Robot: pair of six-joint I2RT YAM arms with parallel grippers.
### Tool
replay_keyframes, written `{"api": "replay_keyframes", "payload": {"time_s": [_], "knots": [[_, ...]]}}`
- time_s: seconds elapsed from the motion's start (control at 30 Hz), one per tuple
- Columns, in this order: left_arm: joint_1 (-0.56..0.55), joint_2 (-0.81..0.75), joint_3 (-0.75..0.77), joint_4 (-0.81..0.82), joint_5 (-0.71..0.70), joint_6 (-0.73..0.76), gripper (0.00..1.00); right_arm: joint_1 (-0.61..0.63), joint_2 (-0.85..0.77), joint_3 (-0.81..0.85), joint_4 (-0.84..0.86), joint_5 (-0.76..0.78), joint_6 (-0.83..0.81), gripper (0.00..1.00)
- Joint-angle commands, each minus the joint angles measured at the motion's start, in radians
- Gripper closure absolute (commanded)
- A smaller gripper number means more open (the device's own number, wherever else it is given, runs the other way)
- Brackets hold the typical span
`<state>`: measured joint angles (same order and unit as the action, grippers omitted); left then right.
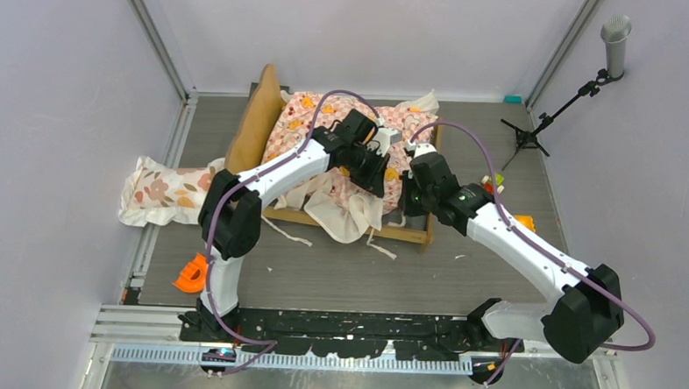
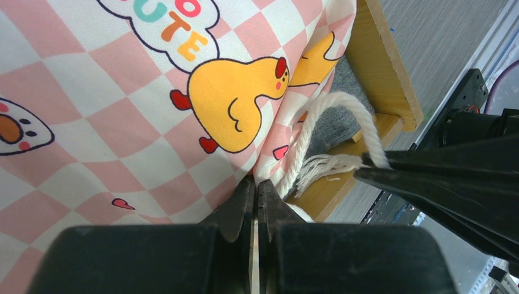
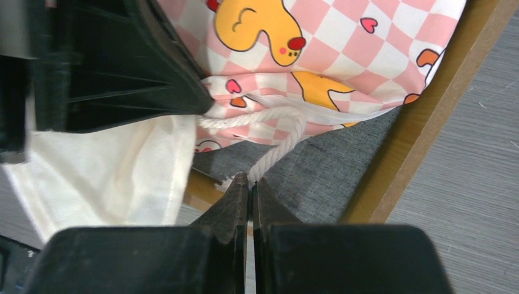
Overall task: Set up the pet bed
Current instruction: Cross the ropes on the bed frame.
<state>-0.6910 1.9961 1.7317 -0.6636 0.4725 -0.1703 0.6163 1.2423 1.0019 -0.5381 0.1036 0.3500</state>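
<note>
The pet bed [image 1: 407, 235] is a tan wooden frame with its headboard [image 1: 255, 120] at the left. A pink-checkered sheet [image 1: 319, 128] with yellow ducks lies over it. My left gripper [image 2: 255, 182] is shut on a fold of this sheet [image 2: 122, 135] near the bed's corner. From there a white cord [image 3: 269, 156] runs over the dark grey mattress [image 3: 318, 165]. My right gripper [image 3: 251, 179] is shut on the cord's frayed end. Both grippers, left [image 1: 379, 174] and right [image 1: 411, 200], meet over the bed's right end. A wooden rail [image 3: 428, 104] lies beside the mattress.
A floral ruffled pillow [image 1: 161, 191] lies on the floor left of the bed. The sheet's cream ruffle [image 1: 344, 214] hangs over the near rail. An orange object [image 1: 190, 275] sits by the left arm's base. A microphone stand [image 1: 546, 116] is at the back right.
</note>
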Motion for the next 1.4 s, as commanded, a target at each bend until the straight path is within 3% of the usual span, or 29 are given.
{"api": "replay_keyframes", "payload": {"time_s": [0.0,0.47,0.93,1.17,1.27,1.37], "knots": [[0.007,-0.017,0.02,0.01,0.005,0.018,1.0,0.003,0.034,-0.012,0.049,0.046,-0.021,0.99],[0.007,0.004,0.014,0.01,0.013,0.023,1.0,0.002,0.082,-0.067,0.025,-0.154,-0.012,0.99],[0.005,0.02,0.015,0.01,0.014,0.02,1.0,0.003,0.156,0.011,-0.092,0.049,-0.042,0.99],[0.004,0.019,0.014,0.002,0.009,0.029,1.0,0.003,0.133,0.049,-0.103,-0.088,-0.055,0.96],[0.004,0.018,0.014,0.002,0.008,0.031,1.0,0.003,0.142,0.061,-0.125,-0.158,-0.064,0.87],[0.005,0.021,0.017,0.002,0.012,0.029,1.0,0.002,0.151,0.057,-0.131,-0.161,-0.064,0.71]]}}
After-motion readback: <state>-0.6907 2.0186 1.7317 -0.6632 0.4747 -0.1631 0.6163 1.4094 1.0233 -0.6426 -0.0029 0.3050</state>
